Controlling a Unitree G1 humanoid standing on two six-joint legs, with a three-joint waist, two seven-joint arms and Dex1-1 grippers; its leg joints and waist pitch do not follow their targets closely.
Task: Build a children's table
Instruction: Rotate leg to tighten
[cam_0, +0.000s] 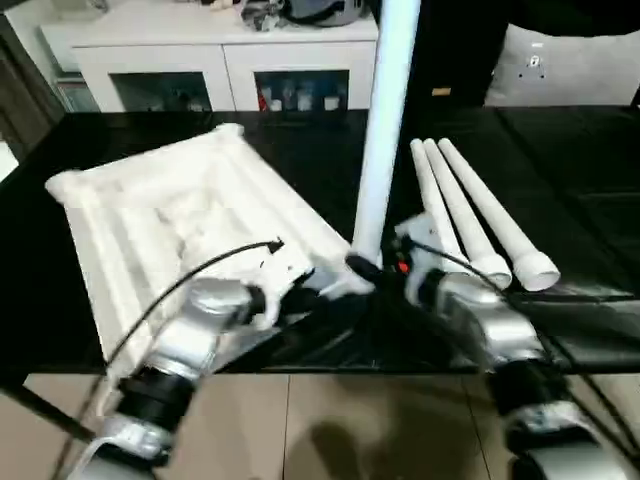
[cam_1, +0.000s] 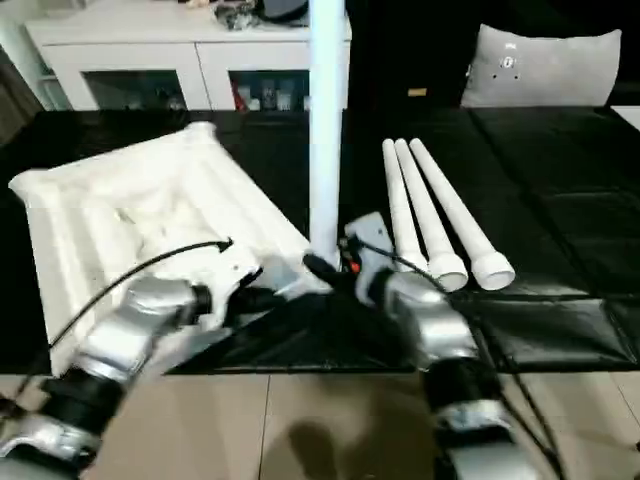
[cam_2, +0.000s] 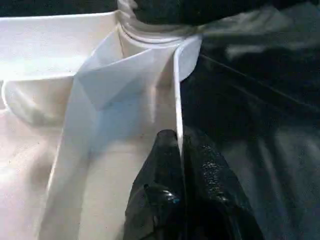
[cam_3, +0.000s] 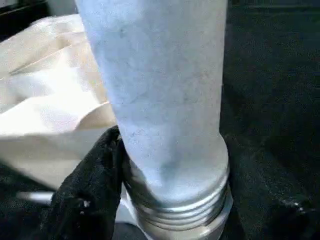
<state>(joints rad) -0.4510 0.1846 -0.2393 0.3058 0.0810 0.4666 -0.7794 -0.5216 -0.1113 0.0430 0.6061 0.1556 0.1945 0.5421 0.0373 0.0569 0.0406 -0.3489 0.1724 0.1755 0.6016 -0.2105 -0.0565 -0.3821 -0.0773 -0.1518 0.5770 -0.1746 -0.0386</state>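
While the upright leg (cam_0: 385, 130) stands at the near right corner socket (cam_2: 150, 37) of the inverted table top (cam_0: 170, 225), its threaded base (cam_3: 175, 205) shows rings not yet sunk into the socket, so the joint is judged unfinished. The table top lies ribbed side up on the left of the black counter (cam_0: 580, 160). Three spare legs (cam_0: 470, 215) lie side by side on the right, well apart from the top.

The right gripper (cam_3: 170, 200) has its fingers closed around the leg just above the threads; one finger (cam_3: 90, 185) presses the left side of the shaft. The left gripper (cam_2: 180, 200) pinches the thin near wall of the top between its fingers, just beside the socket.

Risks noted:
- Cross-threading or jamming, should the leg lean off vertical while being turned; the long shaft gives much leverage.
- Slip of the right fingers on the smooth tapered plastic.
- Flexing of the thin wall under the left pinch, letting the top twist or slide on the glossy counter.
- A toppling leg could strike the spare legs and roll them away.
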